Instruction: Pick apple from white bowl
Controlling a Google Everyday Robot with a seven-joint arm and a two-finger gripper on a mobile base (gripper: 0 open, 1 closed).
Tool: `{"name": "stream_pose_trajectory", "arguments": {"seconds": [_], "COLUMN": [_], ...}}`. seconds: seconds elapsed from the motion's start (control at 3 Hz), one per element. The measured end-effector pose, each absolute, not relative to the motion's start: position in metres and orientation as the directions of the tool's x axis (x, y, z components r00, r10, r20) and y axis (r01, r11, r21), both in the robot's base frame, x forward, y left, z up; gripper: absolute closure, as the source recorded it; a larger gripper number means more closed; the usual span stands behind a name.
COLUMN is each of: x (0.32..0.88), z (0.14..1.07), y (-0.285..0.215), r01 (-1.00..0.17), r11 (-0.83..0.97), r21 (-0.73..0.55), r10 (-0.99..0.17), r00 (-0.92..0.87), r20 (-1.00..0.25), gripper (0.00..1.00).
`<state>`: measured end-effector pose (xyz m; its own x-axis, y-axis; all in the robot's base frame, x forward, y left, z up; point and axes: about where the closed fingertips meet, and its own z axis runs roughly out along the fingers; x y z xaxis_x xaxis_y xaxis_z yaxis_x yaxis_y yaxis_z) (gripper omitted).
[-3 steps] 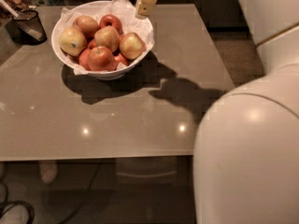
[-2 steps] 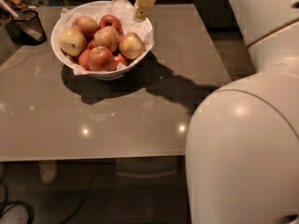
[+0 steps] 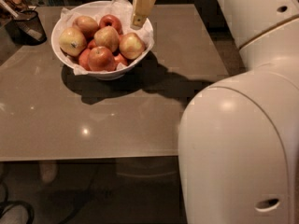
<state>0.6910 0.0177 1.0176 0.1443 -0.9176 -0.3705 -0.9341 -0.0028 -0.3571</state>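
The white bowl (image 3: 106, 71), lined with crumpled white paper, stands at the table's back and holds several apples. The apple (image 3: 131, 45), pale yellow-gold with a red blush, lies at the bowl's right side. A yellow apple with a dark sticker (image 3: 71, 41) lies at the left, and a small red apple (image 3: 110, 21) at the back. My gripper (image 3: 142, 6) hangs from the top edge over the bowl's back right rim, just above and behind the apple, not touching it.
A dark mesh basket (image 3: 29, 26) stands at the far left beside the bowl. The grey table (image 3: 117, 120) reaches to a front edge in the lower part of the view. My white arm body (image 3: 243, 143) fills the right side.
My gripper has come slightly down and left, closer to the bowl's right rim. My white arm body has swung further left into view. The bowl and apples have not moved.
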Motion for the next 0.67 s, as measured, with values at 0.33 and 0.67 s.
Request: {"name": "stream_pose_trajectory", "arguments": {"seconds": [0.33,0.67], "x": [0.6907,0.6915], "z": [1.0083,0.9993], "y": [0.0227,0.0285], "r01": [-0.944,-0.954], "r11": [-0.004,-0.005], "r21": [-0.329,-0.300], "r10": [-0.912,-0.907], "r00": [0.138,0.130], "r20": [-0.386,-0.400], "gripper": [0.19,0.20]}}
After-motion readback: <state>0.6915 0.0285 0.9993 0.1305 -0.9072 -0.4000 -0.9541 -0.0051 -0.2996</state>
